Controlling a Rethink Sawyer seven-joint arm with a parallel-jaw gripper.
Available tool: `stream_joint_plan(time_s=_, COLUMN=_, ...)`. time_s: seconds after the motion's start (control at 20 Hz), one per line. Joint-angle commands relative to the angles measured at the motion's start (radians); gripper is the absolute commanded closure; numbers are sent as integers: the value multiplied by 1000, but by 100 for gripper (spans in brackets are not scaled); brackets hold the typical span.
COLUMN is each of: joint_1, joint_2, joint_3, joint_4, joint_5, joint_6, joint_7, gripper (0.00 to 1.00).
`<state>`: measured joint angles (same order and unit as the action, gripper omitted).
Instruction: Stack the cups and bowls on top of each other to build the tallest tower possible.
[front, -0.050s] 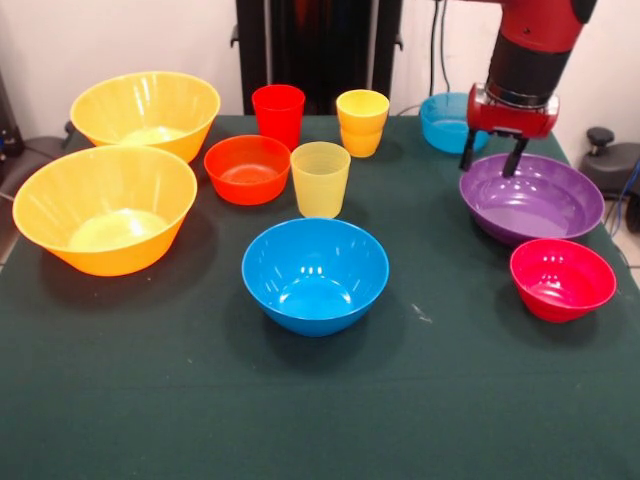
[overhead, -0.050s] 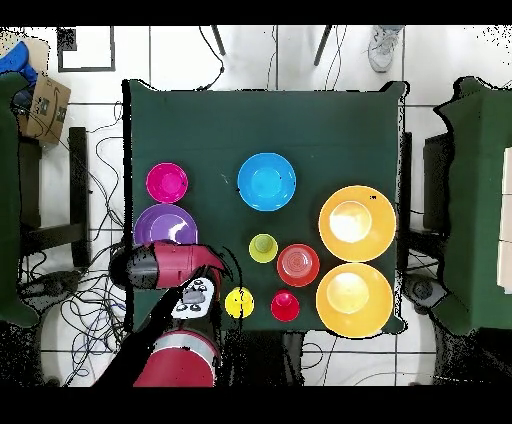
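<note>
**Nothing stacked yet; gripper over the purple bowl's rim**

The two big yellow-orange bowls sit side by side at one end of the table. The purple bowl lies at the other end, the blue bowl in the middle, and the pink-red bowl just beside the purple one. The cups stand in a loose group behind the blue bowl.

The gripper hangs spread and empty above the purple bowl's far rim. A glossy, shallow rim could slip free, and a tilted bowl might knock its pink-red neighbour.
</note>
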<state>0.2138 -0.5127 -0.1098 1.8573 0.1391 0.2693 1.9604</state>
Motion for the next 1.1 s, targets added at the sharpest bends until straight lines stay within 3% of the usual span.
stream_joint_plan(time_s=0.05, joint_1=-8, joint_2=22, joint_3=114, joint_4=-39, joint_5=40, joint_6=-124, joint_7=188, gripper=0)
stream_joint_plan(time_s=0.45, joint_1=-3, joint_2=35, joint_3=94, joint_4=-39, joint_5=32, joint_6=-169, joint_7=176, gripper=0)
stream_joint_plan(time_s=1.1, joint_1=19, joint_2=13, joint_3=47, joint_4=-67, joint_5=34, joint_6=-68, joint_7=146, gripper=0)
